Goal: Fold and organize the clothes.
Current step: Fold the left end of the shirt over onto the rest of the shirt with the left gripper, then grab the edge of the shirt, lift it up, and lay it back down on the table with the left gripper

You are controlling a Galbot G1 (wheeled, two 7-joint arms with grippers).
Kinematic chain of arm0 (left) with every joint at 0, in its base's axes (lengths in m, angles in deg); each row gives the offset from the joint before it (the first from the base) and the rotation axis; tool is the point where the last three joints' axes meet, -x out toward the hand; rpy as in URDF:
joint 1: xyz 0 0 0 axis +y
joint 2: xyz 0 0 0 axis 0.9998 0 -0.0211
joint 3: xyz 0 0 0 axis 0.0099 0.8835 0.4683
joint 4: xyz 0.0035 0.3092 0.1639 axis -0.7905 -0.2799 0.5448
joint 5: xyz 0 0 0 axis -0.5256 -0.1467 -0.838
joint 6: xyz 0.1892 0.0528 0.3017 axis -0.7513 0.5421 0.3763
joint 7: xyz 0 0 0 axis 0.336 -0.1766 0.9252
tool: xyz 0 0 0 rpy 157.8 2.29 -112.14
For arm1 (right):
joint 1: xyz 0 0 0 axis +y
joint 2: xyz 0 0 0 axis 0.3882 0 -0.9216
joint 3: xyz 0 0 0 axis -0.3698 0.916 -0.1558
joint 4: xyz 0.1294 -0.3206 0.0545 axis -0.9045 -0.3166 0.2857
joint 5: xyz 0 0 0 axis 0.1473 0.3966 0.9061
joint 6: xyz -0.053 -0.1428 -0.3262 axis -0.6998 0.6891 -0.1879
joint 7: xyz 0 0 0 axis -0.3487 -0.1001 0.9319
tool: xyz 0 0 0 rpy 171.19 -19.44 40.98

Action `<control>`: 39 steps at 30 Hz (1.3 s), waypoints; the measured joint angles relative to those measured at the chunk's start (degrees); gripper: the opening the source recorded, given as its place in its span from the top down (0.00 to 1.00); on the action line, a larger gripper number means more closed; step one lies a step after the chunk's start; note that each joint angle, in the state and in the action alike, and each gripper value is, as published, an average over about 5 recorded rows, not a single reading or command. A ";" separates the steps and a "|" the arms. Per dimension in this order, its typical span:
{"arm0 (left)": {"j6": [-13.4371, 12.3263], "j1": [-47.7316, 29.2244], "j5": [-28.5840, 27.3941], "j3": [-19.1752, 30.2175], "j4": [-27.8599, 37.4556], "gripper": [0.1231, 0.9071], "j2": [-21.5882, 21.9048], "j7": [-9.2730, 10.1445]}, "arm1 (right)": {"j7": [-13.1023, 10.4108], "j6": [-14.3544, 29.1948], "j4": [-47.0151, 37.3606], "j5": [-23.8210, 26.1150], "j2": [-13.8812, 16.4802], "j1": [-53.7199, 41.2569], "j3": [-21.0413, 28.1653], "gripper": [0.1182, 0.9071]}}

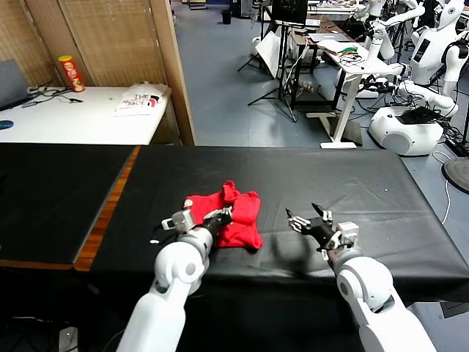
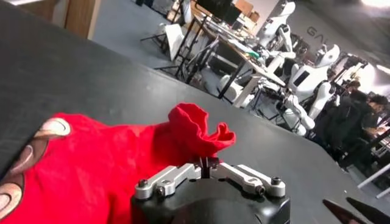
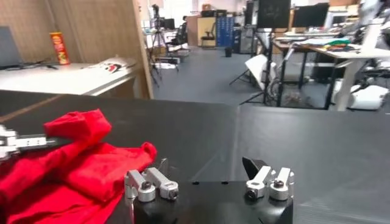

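Your bright red crumpled cotton T-shirt (image 1: 233,218) lies bunched on the black cloth-covered surface (image 1: 381,191), near its front edge. Your left claw (image 1: 218,218) reaches over the shirt to about its middle, nearly closed with red cloth bunched up against it; whether it grips the cloth you cannot tell. Your right claw (image 1: 308,217) hovers just right of the shirt, spread wide, holding nothing.

Black table (image 1: 352,183); white desk (image 1: 73,121) behind, red can (image 1: 71,72) upright on it
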 joint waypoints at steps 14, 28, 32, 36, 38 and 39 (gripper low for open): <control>-3.99 -0.75 -0.52 -2.93 -4.66 0.15 0.09 -1.83 | 3.07 1.59 -2.44 -0.80 0.26 -5.60 8.62 0.14; -8.89 6.05 -9.66 -9.68 -3.90 0.14 7.79 -9.83 | -0.30 -0.33 -9.92 17.45 -4.00 -7.59 13.36 0.14; -9.81 7.09 -8.22 -11.23 -2.37 0.14 8.07 -10.98 | -0.87 0.30 -8.41 15.12 -3.70 -6.96 12.09 0.14; -9.53 7.47 -2.92 -13.20 -0.77 0.14 7.61 -11.22 | -1.38 1.22 -4.52 8.17 -2.54 -6.36 9.69 0.14; -9.06 7.45 0.84 -14.31 0.04 0.14 7.18 -11.03 | -1.53 1.35 -2.24 3.95 -1.91 -6.10 8.33 0.14; -8.89 7.42 2.79 -14.84 0.42 0.14 6.98 -10.92 | -1.63 1.36 -1.18 2.07 -1.67 -5.97 7.70 0.14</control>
